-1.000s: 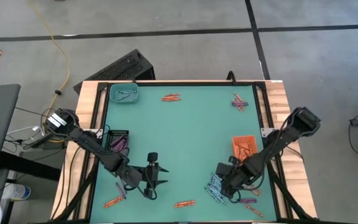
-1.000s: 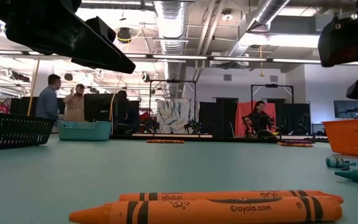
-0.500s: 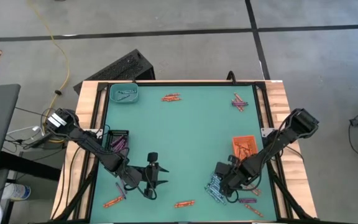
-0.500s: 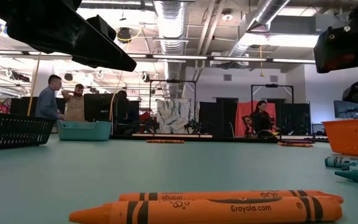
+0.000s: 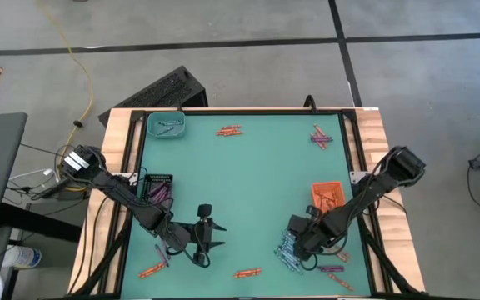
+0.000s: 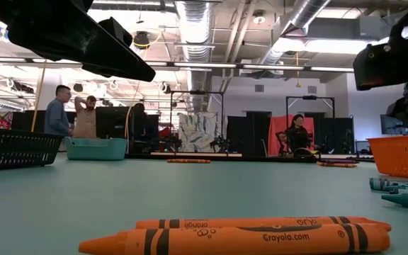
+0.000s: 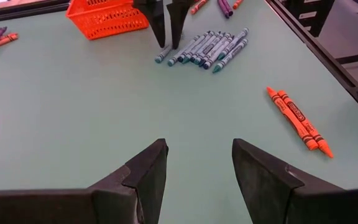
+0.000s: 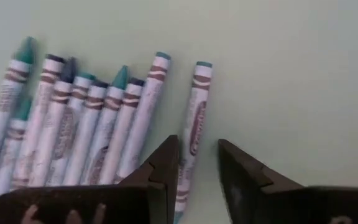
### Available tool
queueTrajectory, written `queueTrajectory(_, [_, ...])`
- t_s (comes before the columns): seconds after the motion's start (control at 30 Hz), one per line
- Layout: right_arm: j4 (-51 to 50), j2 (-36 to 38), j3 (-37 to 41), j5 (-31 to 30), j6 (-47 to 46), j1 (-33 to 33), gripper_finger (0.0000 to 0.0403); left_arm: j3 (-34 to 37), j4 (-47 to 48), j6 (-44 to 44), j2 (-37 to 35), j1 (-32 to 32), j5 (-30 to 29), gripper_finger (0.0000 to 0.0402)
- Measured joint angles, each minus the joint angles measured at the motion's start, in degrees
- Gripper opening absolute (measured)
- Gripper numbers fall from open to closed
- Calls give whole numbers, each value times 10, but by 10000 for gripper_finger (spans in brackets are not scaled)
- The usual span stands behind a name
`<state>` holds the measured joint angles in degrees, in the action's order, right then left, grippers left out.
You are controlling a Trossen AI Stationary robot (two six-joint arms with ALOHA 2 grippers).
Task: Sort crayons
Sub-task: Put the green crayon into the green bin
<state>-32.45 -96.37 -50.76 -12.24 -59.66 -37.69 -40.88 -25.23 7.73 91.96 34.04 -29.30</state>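
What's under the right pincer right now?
The right pincer is open, straddling the outermost pale blue-grey paper-wrapped crayon at the edge of a row of similar crayons lying on the teal tabletop. That crayon's near end shows between the fingers.

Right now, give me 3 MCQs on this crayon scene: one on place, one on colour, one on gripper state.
1. Where is the right gripper?
A. at the edge of the blue-grey crayon row
B. inside the teal tray
C. over the purple crayons at the far corner

2. What colour is the tray next to the blue-grey crayons?
A. black
B. orange
C. teal

3. How does the left gripper stand?
A. shut on a crayon
B. open, holding nothing
C. shut, empty

Answers:
1 A: the left wrist view shows its fingers down at the row's end crayon, which lies between them in the right wrist view.
2 B: an orange basket sits beside the row.
3 B: bare table shows between its spread fingers.
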Motion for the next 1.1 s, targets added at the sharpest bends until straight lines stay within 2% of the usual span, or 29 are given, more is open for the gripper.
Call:
queueTrajectory(0.13, [-14, -40, -18, 10, 18, 3, 112, 0, 0, -4, 0, 0, 0, 171])
queueTrajectory(0.33, [-130, -90, -101, -9, 52, 1, 104, 0, 0, -5, 0, 0, 1, 171])
queueTrajectory(0.47, [-162, -110, -141, -15, 91, 2, 67, 0, -3, -5, 0, 0, 1, 171])
queueTrajectory(0.63, [-164, -115, -154, -12, 112, 5, 8, 0, -3, -5, 0, 0, 1, 171])
queueTrajectory(0.87, [-184, -114, -166, -16, 111, 6, 3, 0, -4, -11, 0, 0, -3, 171])
queueTrajectory(1.1, [-242, -114, -233, -75, 135, 12, 1, 0, -19, -26, 0, 0, -12, 171])
